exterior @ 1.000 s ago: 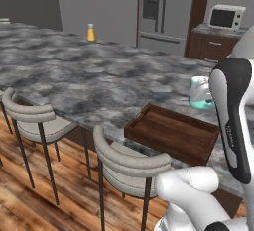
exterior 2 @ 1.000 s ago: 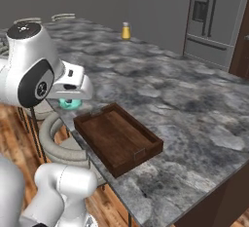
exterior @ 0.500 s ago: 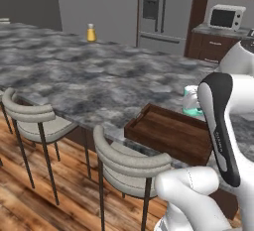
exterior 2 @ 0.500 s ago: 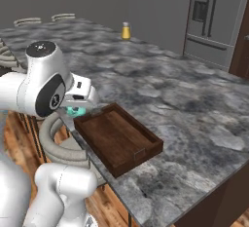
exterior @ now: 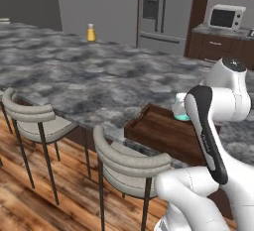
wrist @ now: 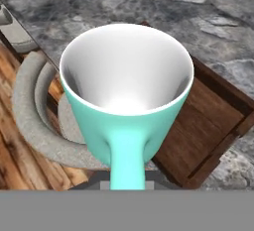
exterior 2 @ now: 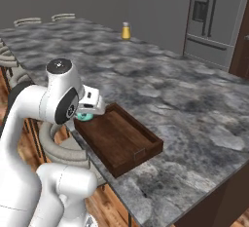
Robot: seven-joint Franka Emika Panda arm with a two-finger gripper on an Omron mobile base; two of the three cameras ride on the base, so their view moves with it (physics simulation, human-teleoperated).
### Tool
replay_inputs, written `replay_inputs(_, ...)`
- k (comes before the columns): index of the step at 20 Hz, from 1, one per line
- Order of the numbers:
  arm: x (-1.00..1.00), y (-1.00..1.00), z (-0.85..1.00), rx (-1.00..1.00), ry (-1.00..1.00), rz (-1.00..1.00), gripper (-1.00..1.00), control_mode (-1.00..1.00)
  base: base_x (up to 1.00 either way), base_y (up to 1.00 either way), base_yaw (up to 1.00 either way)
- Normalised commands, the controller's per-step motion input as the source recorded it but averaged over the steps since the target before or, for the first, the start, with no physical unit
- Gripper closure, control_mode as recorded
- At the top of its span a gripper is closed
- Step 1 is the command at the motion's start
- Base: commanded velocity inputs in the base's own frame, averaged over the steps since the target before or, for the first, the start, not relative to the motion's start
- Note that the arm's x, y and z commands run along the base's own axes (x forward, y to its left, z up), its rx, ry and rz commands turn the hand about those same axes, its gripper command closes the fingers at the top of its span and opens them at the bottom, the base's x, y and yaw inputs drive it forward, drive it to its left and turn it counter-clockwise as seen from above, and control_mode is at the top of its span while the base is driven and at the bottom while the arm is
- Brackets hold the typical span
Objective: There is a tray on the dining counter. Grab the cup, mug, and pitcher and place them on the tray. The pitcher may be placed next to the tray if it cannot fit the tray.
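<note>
My gripper (exterior 2: pixel 91 106) is shut on the handle of the teal mug (wrist: pixel 126 91), which hangs upright with its white inside showing. The mug (exterior 2: pixel 85 117) hovers just above the left end of the dark wooden tray (exterior 2: pixel 121 138), by the front edge of the marbled dining counter (exterior 2: pixel 185 99). In the left base view the mug (exterior: pixel 179 110) peeks out behind my forearm, over the tray's (exterior: pixel 163 133) far rim. Under the mug, the hand view takes in a corner of the tray (wrist: pixel 208 121). The cup and the pitcher are out of view.
A small yellow bottle (exterior: pixel 91 32) stands far back on the counter. Two grey stools (exterior: pixel 131 163) (exterior: pixel 30 113) are tucked under the counter's front edge. A steel fridge (exterior: pixel 158 9) and a microwave (exterior: pixel 227 17) stand behind.
The arm has swung the mug down and across toward the tray's end; the grip on it has not changed.
</note>
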Motion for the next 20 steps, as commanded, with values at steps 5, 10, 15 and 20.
replay_inputs(5, 0.58, 0.0, -0.33, 0.0, 0.0, 0.0, 1.0, -1.0, 0.0, 0.0, 0.0)
replay_inputs(10, 0.57, 0.0, -0.26, 0.0, 0.0, 0.0, 1.0, -1.0, 0.0, 0.0, 0.0)
replay_inputs(15, 0.53, 0.0, -0.27, 0.0, 0.01, 0.0, 1.0, -1.0, 0.0, 0.0, 0.0)
replay_inputs(20, 0.54, 0.0, -0.34, 0.0, 0.0, 0.0, 1.0, -1.0, 0.0, 0.0, 0.0)
